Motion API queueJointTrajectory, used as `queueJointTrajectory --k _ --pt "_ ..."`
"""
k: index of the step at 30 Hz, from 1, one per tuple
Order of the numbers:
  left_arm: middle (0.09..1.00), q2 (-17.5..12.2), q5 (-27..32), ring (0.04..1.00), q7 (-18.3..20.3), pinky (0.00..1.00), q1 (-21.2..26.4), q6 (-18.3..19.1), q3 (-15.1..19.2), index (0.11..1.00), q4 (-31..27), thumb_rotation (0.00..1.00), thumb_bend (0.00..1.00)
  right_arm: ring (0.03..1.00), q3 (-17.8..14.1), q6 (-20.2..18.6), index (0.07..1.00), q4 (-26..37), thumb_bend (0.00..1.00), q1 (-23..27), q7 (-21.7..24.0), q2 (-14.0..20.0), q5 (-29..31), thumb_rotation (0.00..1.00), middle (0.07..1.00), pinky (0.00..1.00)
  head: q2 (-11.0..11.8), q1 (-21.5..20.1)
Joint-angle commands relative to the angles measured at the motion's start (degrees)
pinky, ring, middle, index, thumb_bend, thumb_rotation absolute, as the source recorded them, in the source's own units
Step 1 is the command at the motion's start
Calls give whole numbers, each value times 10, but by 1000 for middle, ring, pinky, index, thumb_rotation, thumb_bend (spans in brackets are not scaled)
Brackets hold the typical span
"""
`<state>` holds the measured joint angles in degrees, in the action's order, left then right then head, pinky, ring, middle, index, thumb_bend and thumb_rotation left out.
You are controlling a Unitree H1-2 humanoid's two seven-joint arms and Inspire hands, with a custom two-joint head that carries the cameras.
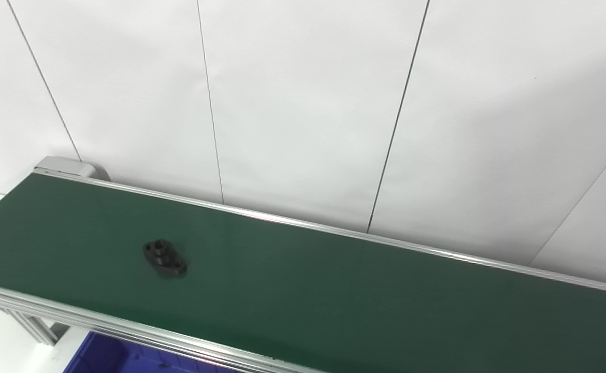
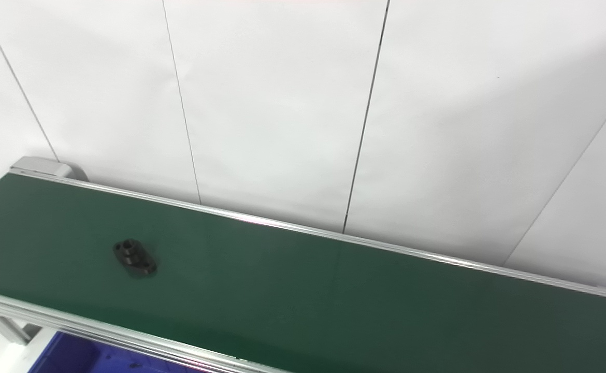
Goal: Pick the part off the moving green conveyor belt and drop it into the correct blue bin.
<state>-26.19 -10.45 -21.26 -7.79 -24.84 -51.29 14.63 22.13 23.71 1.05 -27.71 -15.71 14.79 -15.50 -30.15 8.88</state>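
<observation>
Since neither hand shows in either view, their state cannot be told; the black part (image 1: 164,258) lies flat toward the left of the green conveyor belt (image 1: 334,280), about midway between its rails; a blue bin (image 1: 111,357) waits below the near edge, presumably for easy dropping.

I see the green belt (image 2: 334,290) running across my view from the left, where it sits higher, down to the right edge. A small black part (image 2: 134,258) lies flat on it toward the left end, about midway between the belt's near and far rails. It looks like a flange with a raised round collar and a hole in it. Below the near silver rail (image 2: 101,331), at the bottom left, I can make out a corner of a blue bin (image 2: 75,357). Behind the belt stands a white panelled wall (image 2: 282,103) with thin dark seams. Neither hand is in my view.
</observation>
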Motion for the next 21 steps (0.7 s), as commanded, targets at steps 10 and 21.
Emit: queueJointTrajectory --k 10,21 --pt "796 -33 19 760 16 699 -42 -21 47 776 -70 196 877 767 -6 29 912 160 824 -26 -34 -16 -44 241 819 808 -60 -40" --pt "849 -46 37 814 96 763 -76 -21 100 807 -128 193 918 760 -63 -40 884 284 735 -1 57 -65 -52 387 793 786 -141 -91"
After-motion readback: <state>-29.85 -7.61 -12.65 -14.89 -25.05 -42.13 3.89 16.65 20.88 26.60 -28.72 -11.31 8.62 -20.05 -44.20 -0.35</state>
